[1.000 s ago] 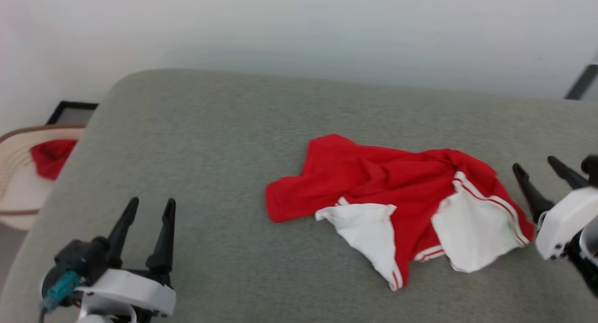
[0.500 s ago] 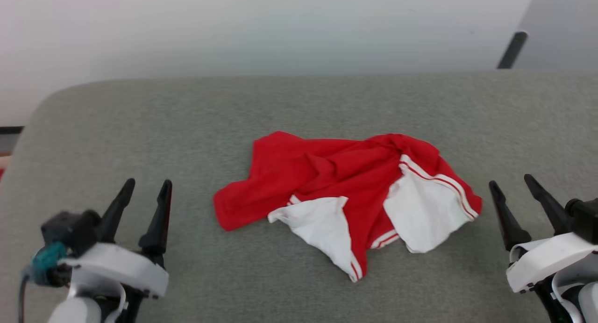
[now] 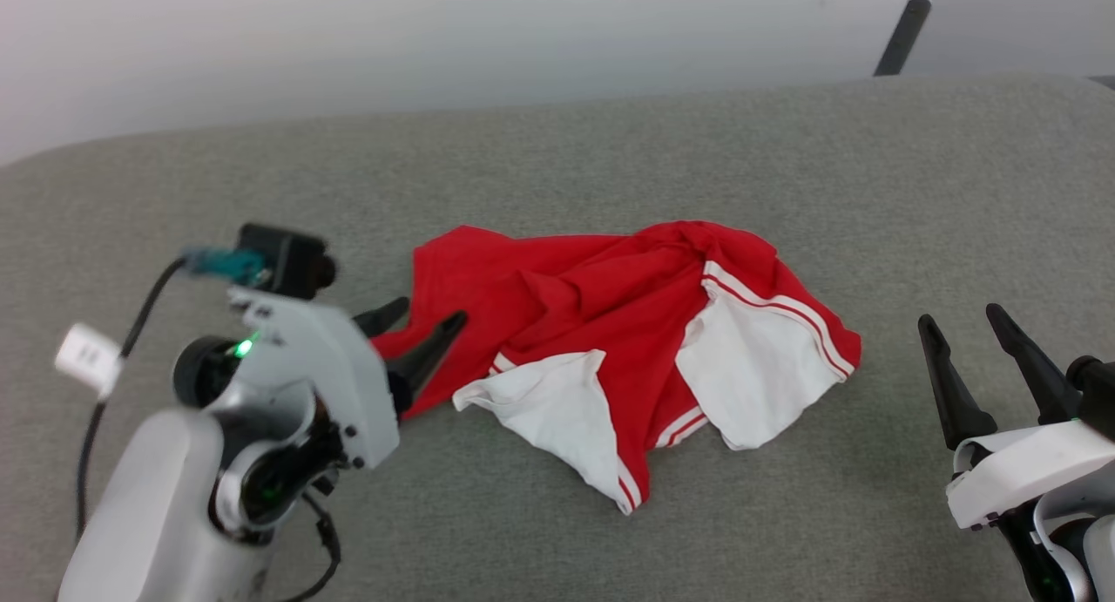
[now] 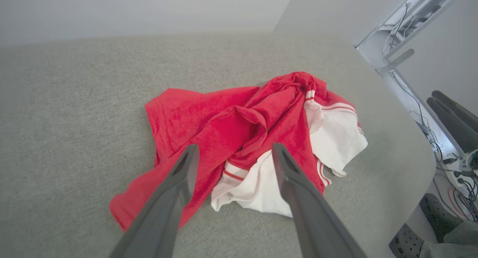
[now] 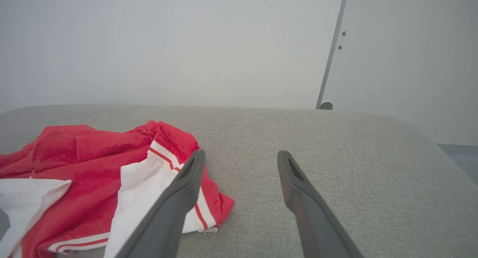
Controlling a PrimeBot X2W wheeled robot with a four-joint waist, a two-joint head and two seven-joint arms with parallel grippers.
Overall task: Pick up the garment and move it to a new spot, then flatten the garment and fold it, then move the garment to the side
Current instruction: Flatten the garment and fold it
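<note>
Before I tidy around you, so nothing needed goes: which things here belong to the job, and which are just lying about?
Job: the garment; grey padded surface under it; left gripper, open at the garment; right gripper, open.
Lying about: dark bar by the wall; floor cables.

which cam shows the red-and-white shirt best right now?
Head view: nearly the whole shirt lies crumpled on the grey cushion, with only one corner behind the left gripper. Left wrist view is close, but that gripper's fingers cross the shirt's near part. Right wrist view cuts it off at its left and bottom edges.
</note>
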